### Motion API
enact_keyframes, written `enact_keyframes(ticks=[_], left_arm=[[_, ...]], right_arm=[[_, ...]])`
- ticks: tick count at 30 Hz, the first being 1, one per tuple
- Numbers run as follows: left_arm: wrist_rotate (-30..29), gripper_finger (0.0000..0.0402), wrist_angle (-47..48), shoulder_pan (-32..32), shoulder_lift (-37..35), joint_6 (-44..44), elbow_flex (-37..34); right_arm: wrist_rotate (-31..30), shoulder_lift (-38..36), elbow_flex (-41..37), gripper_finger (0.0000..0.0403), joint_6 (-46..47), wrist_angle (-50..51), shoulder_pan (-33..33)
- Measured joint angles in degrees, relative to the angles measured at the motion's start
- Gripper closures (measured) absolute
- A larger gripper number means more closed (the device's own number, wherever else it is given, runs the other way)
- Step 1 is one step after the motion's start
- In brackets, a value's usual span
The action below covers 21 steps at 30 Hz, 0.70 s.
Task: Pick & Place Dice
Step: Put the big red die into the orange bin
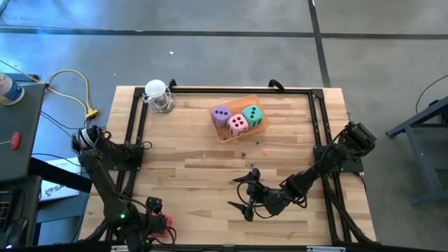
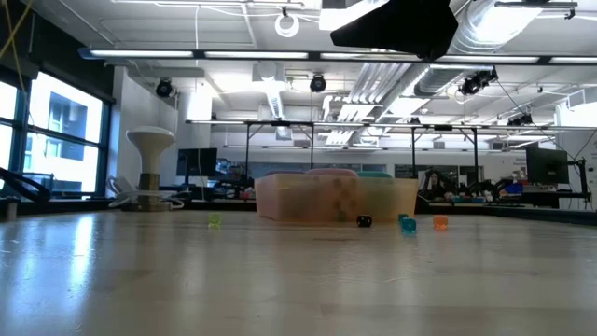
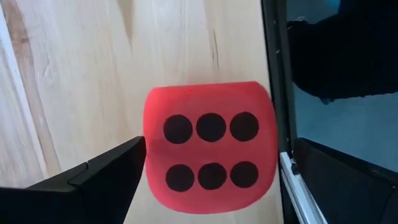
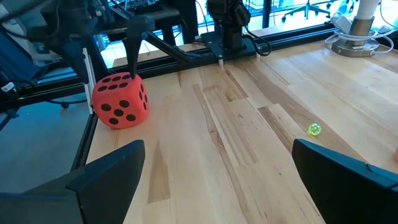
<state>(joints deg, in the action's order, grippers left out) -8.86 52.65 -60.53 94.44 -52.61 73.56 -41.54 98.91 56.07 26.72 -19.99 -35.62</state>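
The red die [image 3: 210, 149], six dark pips up, sits on the table by its near-left corner [image 1: 166, 224], close to the black rail. My left gripper [image 3: 214, 155] hangs over it, pointing down and open, with one finger on either side; the right wrist view shows the die [image 4: 121, 99] resting on the wood below those fingers. The purple die [image 1: 222, 113], pink die [image 1: 238, 124] and teal die [image 1: 253, 115] lie in a tan tray [image 1: 225, 134] at the far middle. My right gripper [image 1: 241, 193] is open over bare wood near the table's near edge and points left. My left gripper has one fingertip [image 3: 134, 152] right at the red die's side edge [image 3: 149, 155]; I cannot tell whether it touches. The other finger [image 3: 323, 177] stands apart from the opposite side. The die rests flat on the table.
Tiny coloured beads [image 1: 243, 155] lie between the tray and my right gripper, [image 1: 266, 150], [image 4: 314, 129]. A white lamp-like stand [image 1: 157, 94] is at the far-left corner. A black rail frame [image 1: 318, 119] borders the table. Open wood lies in the middle.
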Motion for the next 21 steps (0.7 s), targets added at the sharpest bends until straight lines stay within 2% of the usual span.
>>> enact_keyframes(ticks=[6, 21], left_arm=[[1.2, 0.0004, 0.5, 0.5, 2.4, 0.6, 0.1], [0.8, 0.0004, 0.3, 1.0, 2.5, -3.0, 0.0]], right_arm=[[0.0, 0.0, 0.0, 0.0003, 0.0, 0.0, 0.0], [0.0, 0.0, 0.0, 0.0003, -0.1, 0.0, 0.2]])
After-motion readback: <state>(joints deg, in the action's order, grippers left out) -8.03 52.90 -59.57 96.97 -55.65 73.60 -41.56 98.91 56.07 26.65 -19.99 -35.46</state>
